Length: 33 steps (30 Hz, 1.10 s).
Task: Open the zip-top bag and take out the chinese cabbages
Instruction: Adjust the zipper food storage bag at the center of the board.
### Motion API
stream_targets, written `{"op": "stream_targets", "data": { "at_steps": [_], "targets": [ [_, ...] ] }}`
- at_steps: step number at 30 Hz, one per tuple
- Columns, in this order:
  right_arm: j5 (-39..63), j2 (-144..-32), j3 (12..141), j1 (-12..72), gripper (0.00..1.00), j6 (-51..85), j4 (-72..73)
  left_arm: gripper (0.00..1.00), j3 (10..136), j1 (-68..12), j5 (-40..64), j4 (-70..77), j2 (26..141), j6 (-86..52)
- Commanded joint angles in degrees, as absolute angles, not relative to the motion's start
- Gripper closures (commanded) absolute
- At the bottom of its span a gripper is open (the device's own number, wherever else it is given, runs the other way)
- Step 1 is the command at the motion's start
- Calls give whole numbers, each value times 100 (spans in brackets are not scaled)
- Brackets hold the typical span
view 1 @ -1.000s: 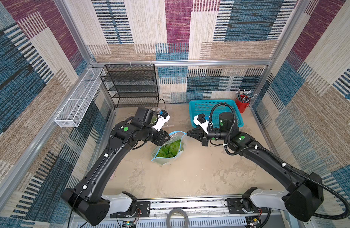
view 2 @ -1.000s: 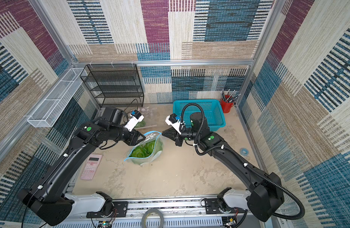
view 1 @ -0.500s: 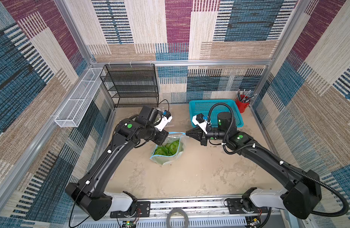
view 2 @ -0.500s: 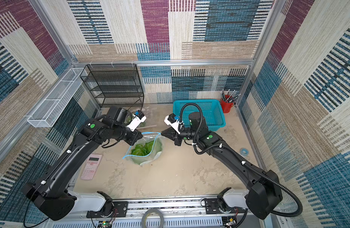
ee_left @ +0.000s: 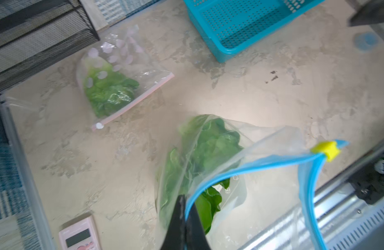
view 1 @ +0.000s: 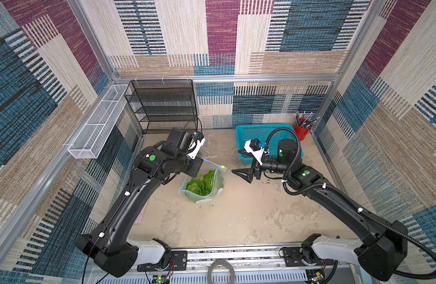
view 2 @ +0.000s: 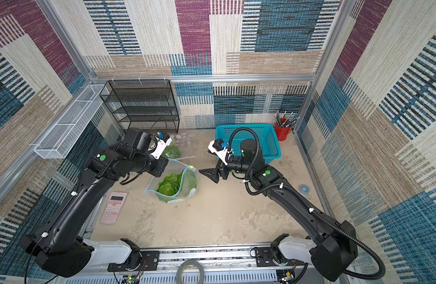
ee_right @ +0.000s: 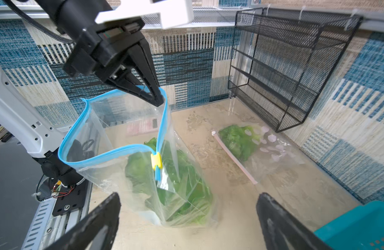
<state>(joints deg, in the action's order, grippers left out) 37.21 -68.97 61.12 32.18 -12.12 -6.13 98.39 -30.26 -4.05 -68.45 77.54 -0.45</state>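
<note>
The zip-top bag stands mid-table, clear with a blue zip rim, its mouth gaping. The yellow slider sits at the rim's end nearest my right arm. The chinese cabbages show as bright green leaves inside the bag. My left gripper is shut on the blue rim and holds that side up. My right gripper is open just right of the bag, touching nothing.
A second clear bag of greens with a pink zip lies behind the left gripper near the black mesh rack. A teal basket and red pen cup stand back right. A pink calculator lies front left.
My left gripper has shut on the bag's rim. My right gripper has opened and let go of the slider end. The bag's mouth gapes wider.
</note>
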Motion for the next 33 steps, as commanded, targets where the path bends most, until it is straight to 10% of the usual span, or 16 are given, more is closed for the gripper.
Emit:
{"op": "stream_targets", "data": {
  "at_steps": [1, 17, 33],
  "targets": [
    [3459, -6690, 5960, 3226, 1, -1255, -413, 100, 10134, -3012, -1131, -7215, 7885, -363],
    [3173, -6275, 5730, 3221, 1, -1468, -540, 100, 10957, -2968, -2957, -7481, 8379, -1222],
    [3190, -6096, 5459, 3217, 1, -1315, -563, 100, 10035, -3158, -727, -6552, 8902, -2678]
  ]
}}
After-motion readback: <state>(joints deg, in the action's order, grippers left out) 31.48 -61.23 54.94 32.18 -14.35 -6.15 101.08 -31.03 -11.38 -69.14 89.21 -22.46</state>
